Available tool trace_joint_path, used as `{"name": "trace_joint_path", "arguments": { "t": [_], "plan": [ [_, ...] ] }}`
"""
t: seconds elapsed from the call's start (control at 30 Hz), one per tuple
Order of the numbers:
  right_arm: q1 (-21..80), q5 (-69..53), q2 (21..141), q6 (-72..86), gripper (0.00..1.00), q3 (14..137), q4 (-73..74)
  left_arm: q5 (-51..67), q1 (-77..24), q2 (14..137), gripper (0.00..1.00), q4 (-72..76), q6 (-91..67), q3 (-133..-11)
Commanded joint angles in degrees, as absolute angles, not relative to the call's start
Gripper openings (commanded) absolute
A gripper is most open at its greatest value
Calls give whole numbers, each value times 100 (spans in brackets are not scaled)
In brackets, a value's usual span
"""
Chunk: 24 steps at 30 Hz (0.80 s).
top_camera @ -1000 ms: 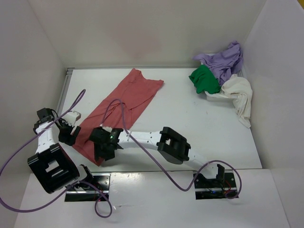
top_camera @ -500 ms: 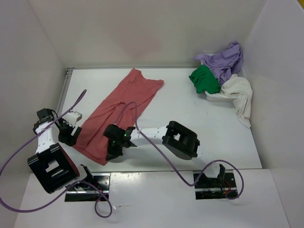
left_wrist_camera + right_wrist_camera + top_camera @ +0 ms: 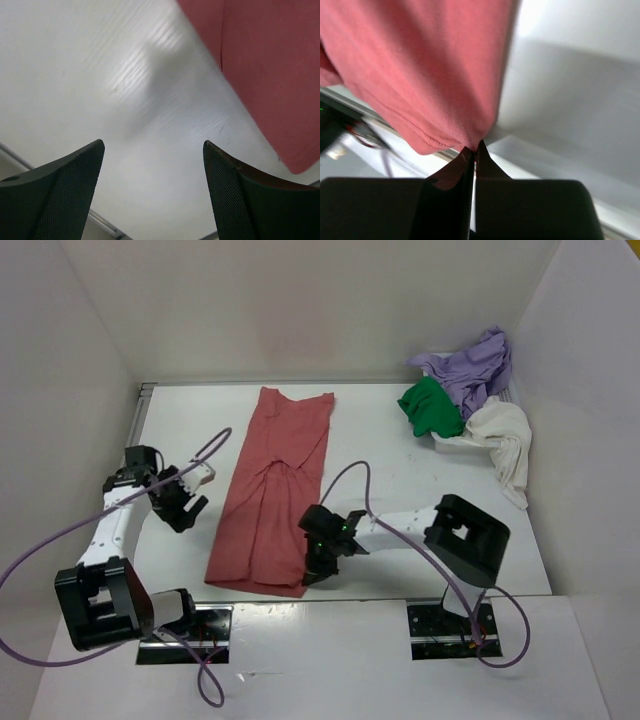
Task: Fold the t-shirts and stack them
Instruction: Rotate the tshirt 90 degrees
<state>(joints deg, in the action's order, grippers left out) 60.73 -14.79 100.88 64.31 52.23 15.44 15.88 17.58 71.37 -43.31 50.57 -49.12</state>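
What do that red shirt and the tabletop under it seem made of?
Red shirt: soft matte knit cloth, probably cotton jersey; fine weave, a stitched hem and limp folds show. Tabletop: hard, smooth white board, perhaps laminate or plastic; it gives faint streaky glare.

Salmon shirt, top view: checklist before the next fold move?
1. Right gripper pinching the salmon-red shirt at its near right corner: ok.
2. Left gripper gripping the shirt's left edge: not ok. It is open over bare table, beside the shirt.
3. Shirt lying flat: not ok. Creases bunch at its middle.
4. Green shirt, lavender shirt and cream shirt out of the fold area: ok, heaped at the basket, far right.
5. Right arm's purple cable clear of the cloth: cannot tell.
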Motion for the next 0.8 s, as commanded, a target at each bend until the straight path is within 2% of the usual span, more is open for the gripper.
{"name": "trace_joint_path", "arguments": {
  "t": [0.0, 0.1, 0.17, 0.23, 0.3, 0.37, 0.5, 0.6, 0.67, 0.77],
  "plan": [
    [6038, -1125, 9337, 6152, 0, 4536, 2337, 1794, 951, 6847, 87, -4447, 4633, -5255],
    [6038, -1046, 8843, 6152, 0, 4176, 2592, 1381, 99, 6847, 88, -4447, 4334, -5422],
    [6038, -993, 8658, 6091, 29, 4052, 2706, 1152, -358, 6794, 88, -4447, 4280, -5423],
    [6038, -941, 8473, 5950, 53, 4165, 2898, 854, -1070, 6523, 88, -4447, 4280, -5274],
    [6038, -862, 8342, 5801, 60, 4288, 3093, 512, -1710, 5937, 88, -4534, 4831, -5081],
    [6038, -791, 8069, 5801, 64, 4438, 3295, 204, -2055, 5286, 89, -4666, 5985, -4520],
    [6038, -686, 7665, 5801, 65, 4438, 3349, -166, -2548, 2654, 95, -5298, 8801, -3465],
    [6038, -686, 7603, 5915, 65, 4438, 3244, 95, -2549, 1752, 91, -6281, 10338, -3147],
    [6038, -686, 7603, 5915, 65, 4438, 3174, 595, -2549, 1749, 87, -6495, 10652, -3251],
    [6038, -686, 7550, 5915, 66, 4377, 3121, 1466, -2602, 2686, 86, -6609, 10880, -3822]
  ]
}}
